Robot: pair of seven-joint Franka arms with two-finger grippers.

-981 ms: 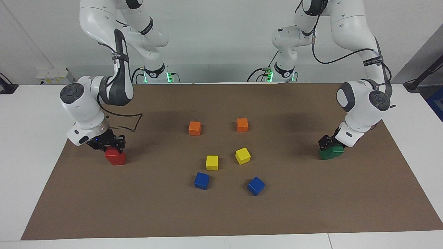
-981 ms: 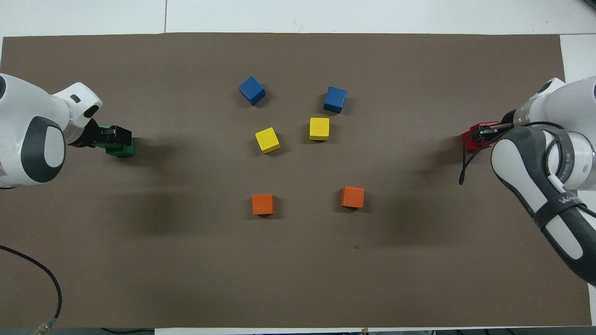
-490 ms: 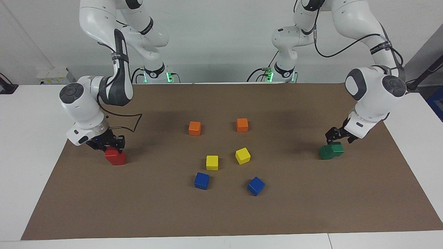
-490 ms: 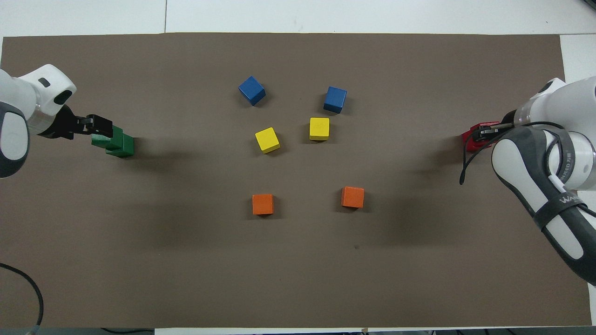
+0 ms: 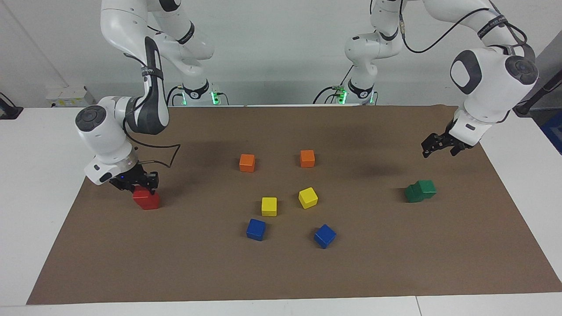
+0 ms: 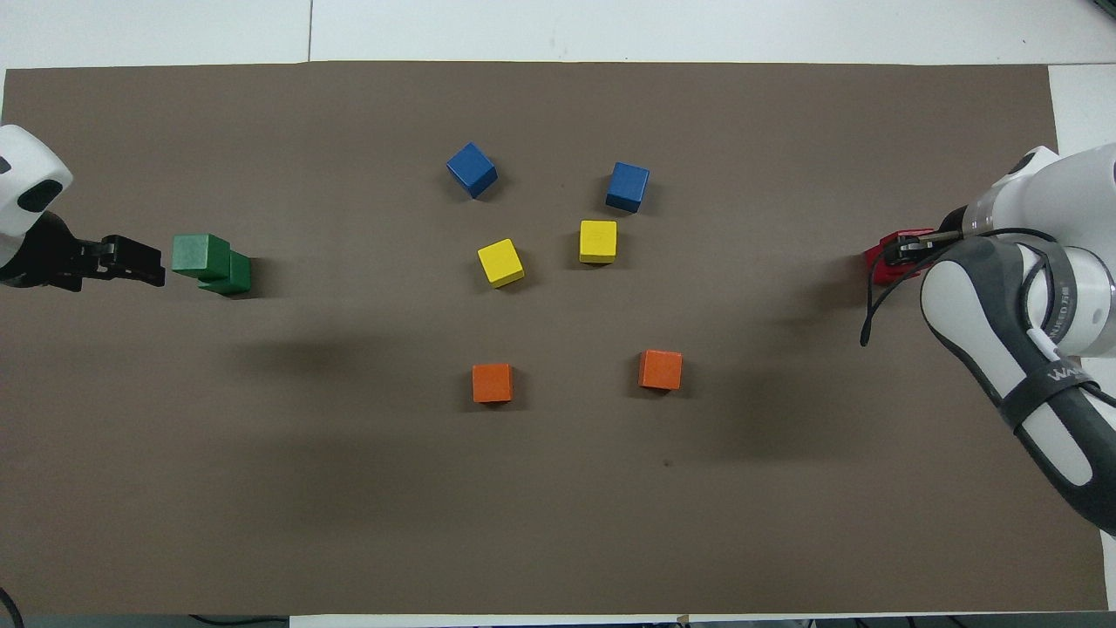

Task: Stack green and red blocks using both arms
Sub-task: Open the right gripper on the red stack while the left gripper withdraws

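- The left gripper (image 5: 439, 151) hung empty in the air over the mat (image 5: 281, 272) at the left arm's end of the table, its fingers spread wide and clear of everything.
- The two green blocks (image 5: 420, 191) sat on the mat below it, one on the other. The upper one sat skewed, overhanging the lower toward the table's edge, as the overhead view showed plainly (image 6: 209, 262).
- My worry there: with that overhang the stack looked only half seated. I judged that a jolt to the table or a brush from the arm would tip the upper block off.
- The right gripper (image 5: 134, 182) was down at the red blocks (image 5: 149, 201) at the right arm's end of the table, around the upper one. I could not tell whether it gripped that block or had let go.
- The upper red block also looked offset on the lower. If the gripper lifted away before it had fully released, I expected it to drag the block sideways and spoil the stack.
- The orange blocks (image 5: 247, 163), yellow blocks (image 5: 269, 206) and blue blocks (image 5: 256, 229) lay mid-mat, well apart from both stacks, so I saw little risk to them.
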